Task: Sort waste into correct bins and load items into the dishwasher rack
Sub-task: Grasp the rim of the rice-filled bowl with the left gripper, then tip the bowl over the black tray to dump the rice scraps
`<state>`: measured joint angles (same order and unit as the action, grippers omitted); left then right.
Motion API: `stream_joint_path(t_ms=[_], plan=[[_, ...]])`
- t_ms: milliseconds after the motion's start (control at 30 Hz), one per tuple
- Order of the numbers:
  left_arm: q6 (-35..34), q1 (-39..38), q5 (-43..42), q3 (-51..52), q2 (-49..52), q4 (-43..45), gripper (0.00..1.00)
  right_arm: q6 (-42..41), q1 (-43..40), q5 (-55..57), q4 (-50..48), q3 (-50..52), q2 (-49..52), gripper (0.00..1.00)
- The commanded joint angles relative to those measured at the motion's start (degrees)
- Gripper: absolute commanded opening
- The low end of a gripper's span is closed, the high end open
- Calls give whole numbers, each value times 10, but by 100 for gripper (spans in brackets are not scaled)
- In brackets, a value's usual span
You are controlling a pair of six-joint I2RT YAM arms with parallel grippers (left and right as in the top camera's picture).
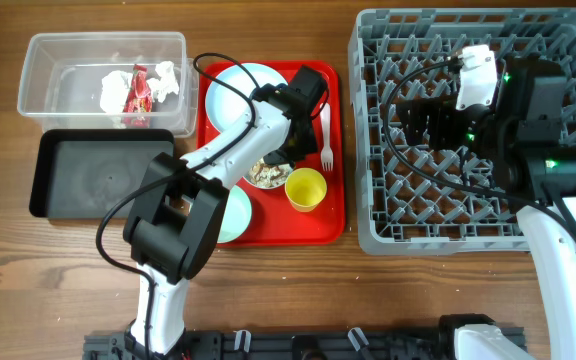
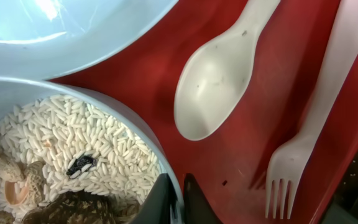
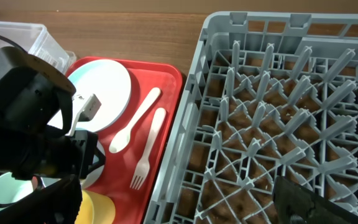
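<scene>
Closest to the left wrist lens, the left claw (image 2: 180, 202) is pinched narrow on the rim of the pale blue bowl (image 2: 132, 122), one finger inside the wall and one outside. Only this view shows us the bowl's load in detail: white rice-like grains and brown food scraps (image 2: 61, 143). Beside the bowl, on the flat red serving tray (image 2: 160, 68), the white plastic spoon (image 2: 213, 87) and white plastic fork (image 2: 303, 143) lie side by side. The round light blue plate (image 2: 73, 31) fills the upper left.

From overhead we get what the wrist misses: the small yellow cup (image 1: 306, 188) just right of the bowl, and the mint green bowl (image 1: 236, 215) at the tray's near left corner, partly under the left arm. The clear rectangular plastic tub (image 1: 38, 60) holds the red crinkled snack wrapper (image 1: 138, 92) and the crumpled white paper tissue (image 1: 168, 78). The shallow black rectangular tray (image 1: 58, 180) sits just in front of the tub on the wooden counter (image 1: 418, 300).

The right claw (image 1: 405, 118) hangs over the large square grey plastic rack (image 1: 388, 230), jaws spread wide — its own wrist view shows the upright pegs close up.
</scene>
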<state>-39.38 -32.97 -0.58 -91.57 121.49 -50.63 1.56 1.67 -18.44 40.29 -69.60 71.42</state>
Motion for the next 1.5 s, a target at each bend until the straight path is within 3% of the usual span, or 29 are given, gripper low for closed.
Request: stream_joint_path(t_ms=[0, 233, 367, 567, 800, 867, 1100, 1233, 1467], plan=[[-1, 2, 0, -11, 2, -18, 4, -5, 0, -10, 1, -13, 5, 100], [32, 25, -23, -90, -46, -88, 4, -5, 0, -10, 0, -13, 5, 100], [62, 71, -86, -96, -90, -111, 4, -5, 0, -10, 1, -13, 5, 100], [98, 171, -95, -96, -164, -204, 4, -5, 0, -10, 1, -13, 5, 100], [207, 302, -130, -96, -238, -303, 4, -5, 0, -10, 0, -13, 5, 100], [290, 381, -198, -80, -240, -320, 4, -5, 0, -10, 0, -13, 5, 100], [431, 531, -387, 40, -240, -271, 4, -5, 0, -10, 1, -13, 5, 100], [490, 628, -510, 139, -240, -182, 4, -7, 0, -10, 1, -13, 5, 100], [512, 751, -693, 304, -240, -4, 4, -18, 0, -10, 1, -13, 5, 100]])
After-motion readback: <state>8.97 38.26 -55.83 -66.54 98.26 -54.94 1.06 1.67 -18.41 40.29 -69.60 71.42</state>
